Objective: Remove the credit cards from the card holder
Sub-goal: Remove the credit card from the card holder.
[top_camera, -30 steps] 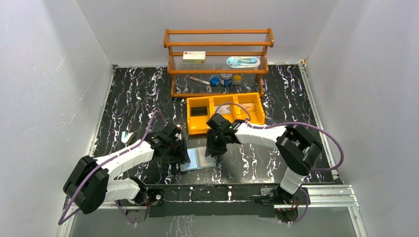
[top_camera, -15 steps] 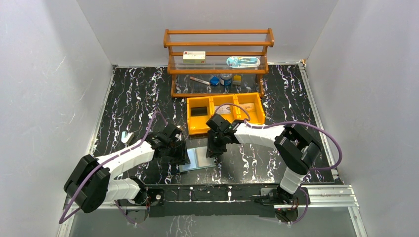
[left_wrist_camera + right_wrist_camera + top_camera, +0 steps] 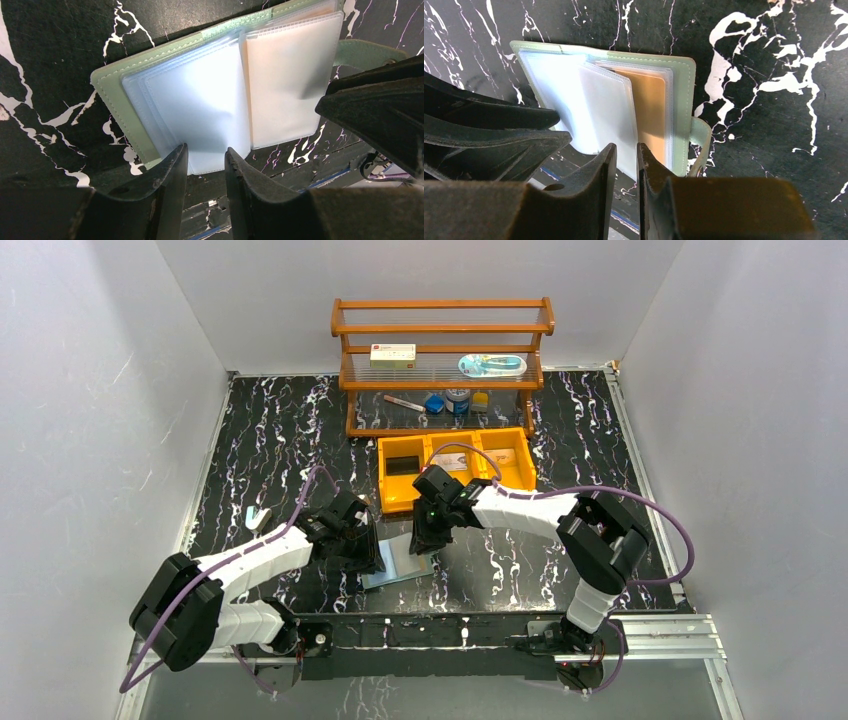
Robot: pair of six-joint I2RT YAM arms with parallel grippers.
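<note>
The sage-green card holder (image 3: 398,567) lies open on the black marble table between my two grippers. Its pale clear sleeves (image 3: 200,100) fan out from the green cover (image 3: 112,85). An orange-tan credit card (image 3: 651,110) sits inside the right-hand sleeves, next to the snap tab (image 3: 701,137); it shows faintly in the left wrist view (image 3: 285,85). My left gripper (image 3: 206,150) sits over the left sleeves' near edge, jaws a narrow gap apart and empty. My right gripper (image 3: 626,146) sits over the middle sleeves, jaws nearly closed with a thin slit and nothing clearly pinched. No other cards show.
An orange three-compartment bin (image 3: 452,502) stands just behind the grippers. A wooden rack (image 3: 440,330) at the back holds a white box (image 3: 392,356) and small items. A small pale object (image 3: 260,517) lies at the left. The metal table rail (image 3: 640,635) runs along the front.
My right gripper has shifted a little to the left, further over the open card holder. The left arm has stayed put.
</note>
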